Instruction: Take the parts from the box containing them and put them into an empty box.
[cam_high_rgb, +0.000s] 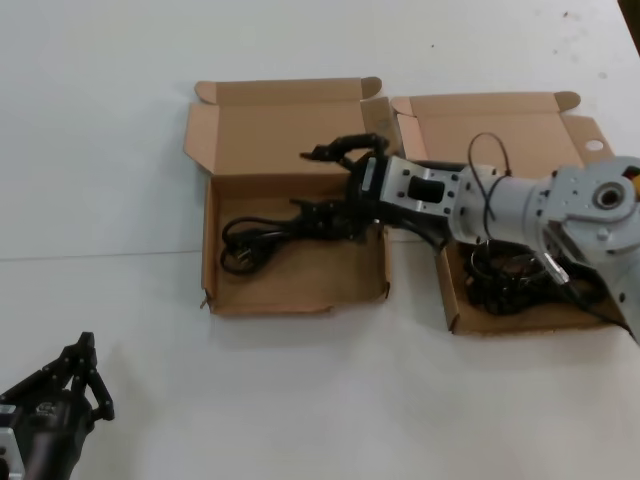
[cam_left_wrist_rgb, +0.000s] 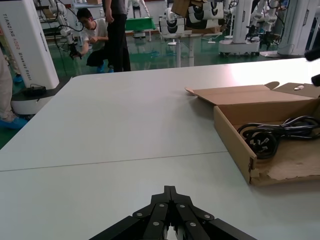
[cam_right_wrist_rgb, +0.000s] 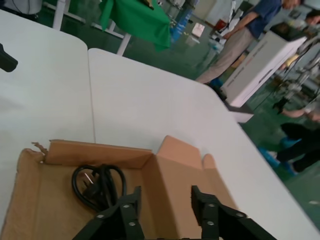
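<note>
Right hand (cam_high_rgb: 335, 180) fingers apart over torn-front box (cam_high_rgb: 296, 290), one cord bundle (cam_high_rgb: 268, 236) lying lengthwise side to side inside

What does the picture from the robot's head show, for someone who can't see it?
The right hand hangs open over the left cardboard box, where one black power cord lies. More cords sit in the right box. The left hand waits shut on the white table.

The right arm (cam_high_rgb: 560, 205) was grey-white and cylindrical, with loose black cables, a silver wrist plate and black ribbed fingers (cam_high_rgb: 340, 148). The left gripper (cam_high_rgb: 75, 375) was all black.
</note>
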